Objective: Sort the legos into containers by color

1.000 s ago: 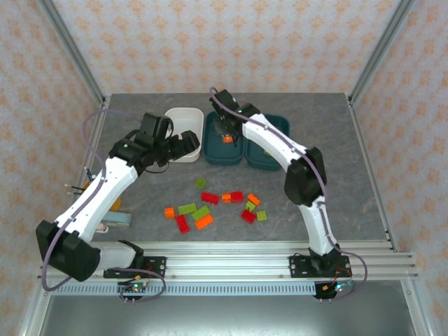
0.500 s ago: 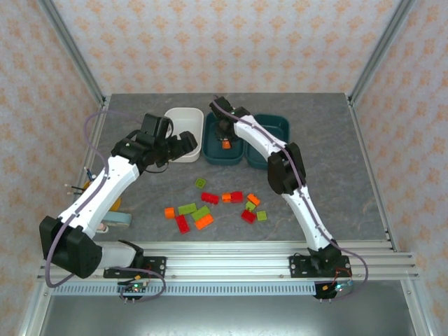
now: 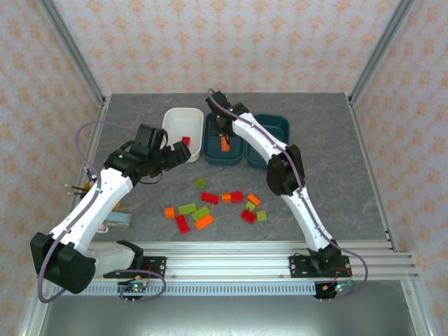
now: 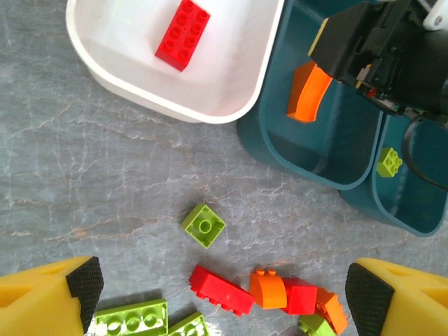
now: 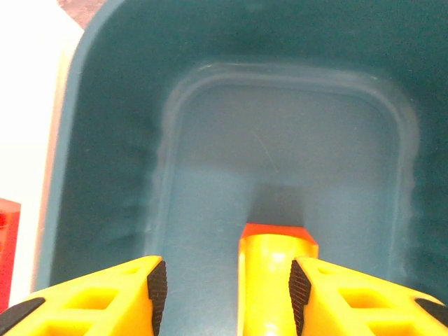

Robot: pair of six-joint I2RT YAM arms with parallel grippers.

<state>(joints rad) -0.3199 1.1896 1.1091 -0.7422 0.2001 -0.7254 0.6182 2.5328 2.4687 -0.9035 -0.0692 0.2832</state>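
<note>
1. Your white tub (image 3: 176, 124) holds one red brick (image 3: 185, 141).
2. The teal tub (image 3: 213, 157) beside it holds an orange brick (image 3: 224, 143), with your right gripper (image 5: 225, 273) loosely open around it.
3. The far teal tub (image 3: 280, 126) holds a lime brick (image 4: 389, 162).
4. Your left gripper (image 4: 224, 283), wide and empty, has backed off the white tub.

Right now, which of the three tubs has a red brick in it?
The white tub, leftmost; one red brick lies in it. The middle teal tub and right teal tub show no red.
</note>
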